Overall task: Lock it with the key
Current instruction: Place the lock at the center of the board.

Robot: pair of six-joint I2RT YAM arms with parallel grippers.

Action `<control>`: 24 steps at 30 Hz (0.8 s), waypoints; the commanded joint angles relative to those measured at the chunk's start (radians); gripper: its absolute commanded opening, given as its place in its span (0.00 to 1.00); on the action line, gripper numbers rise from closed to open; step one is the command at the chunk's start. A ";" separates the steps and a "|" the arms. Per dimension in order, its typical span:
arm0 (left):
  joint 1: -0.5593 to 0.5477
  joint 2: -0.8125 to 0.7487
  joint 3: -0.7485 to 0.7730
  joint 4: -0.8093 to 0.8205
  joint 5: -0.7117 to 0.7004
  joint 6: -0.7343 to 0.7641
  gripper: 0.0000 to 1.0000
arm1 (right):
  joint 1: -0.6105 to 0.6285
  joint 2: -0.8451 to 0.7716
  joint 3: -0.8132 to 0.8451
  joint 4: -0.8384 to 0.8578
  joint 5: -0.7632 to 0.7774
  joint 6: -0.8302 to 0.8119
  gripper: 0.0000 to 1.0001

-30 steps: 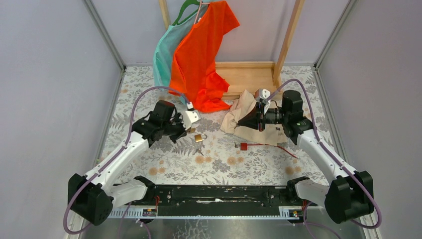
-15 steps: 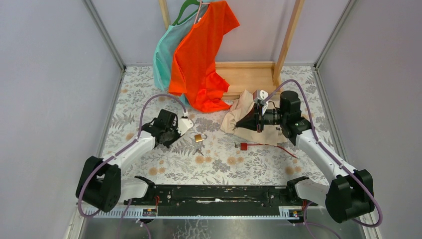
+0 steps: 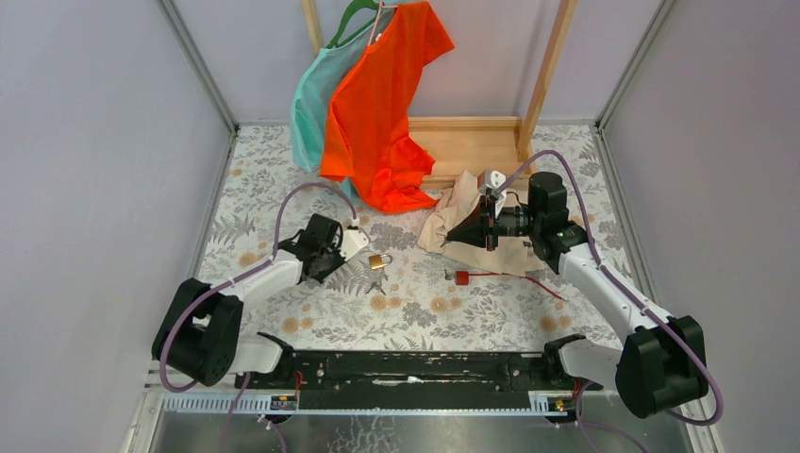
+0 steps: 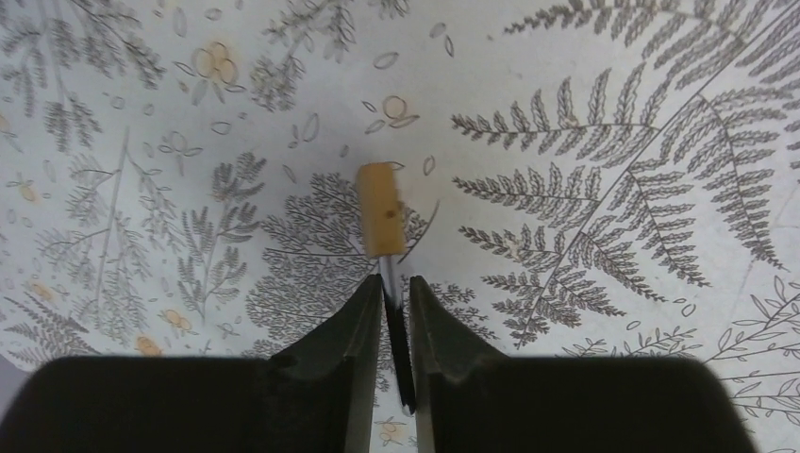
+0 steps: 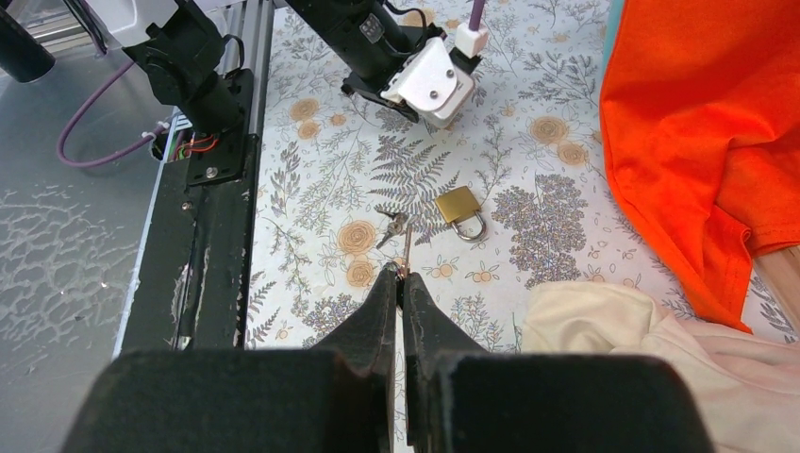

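- The padlock (image 5: 460, 208) has a squat brass body and a silver shackle. It lies flat on the floral table cover (image 3: 425, 307); whether the shackle is latched cannot be told.
- A small bunch of keys (image 5: 391, 226) lies just beside the padlock, on the side nearer the arm bases.
- The left gripper (image 4: 394, 281) is low over the cover, its jaws slightly open and opening around a thin metal strip (image 4: 400, 340) that ends in a tan stub (image 4: 381, 209). What this piece is cannot be told.
- From above, the padlock sits near that gripper, to its right and apart from it.
- The right gripper (image 5: 401, 274) hovers over a beige cloth (image 3: 462, 203), jaws nearly closed with a thin metal sliver (image 5: 407, 247) jutting from the tips; it is too small to identify.
- Padlock and keys lie ahead of those tips, well apart.
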 commanded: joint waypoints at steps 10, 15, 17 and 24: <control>-0.027 -0.039 -0.064 0.073 -0.030 -0.030 0.43 | 0.010 0.022 0.005 0.023 0.001 -0.015 0.00; -0.027 -0.077 -0.049 0.031 0.007 -0.031 0.56 | 0.046 0.042 0.000 0.046 0.018 0.003 0.00; -0.026 -0.099 -0.030 0.004 0.027 -0.031 0.63 | 0.073 0.058 -0.007 0.079 0.035 0.028 0.00; 0.029 -0.205 0.047 -0.067 0.129 -0.046 0.91 | 0.230 0.155 -0.010 0.204 0.143 0.154 0.00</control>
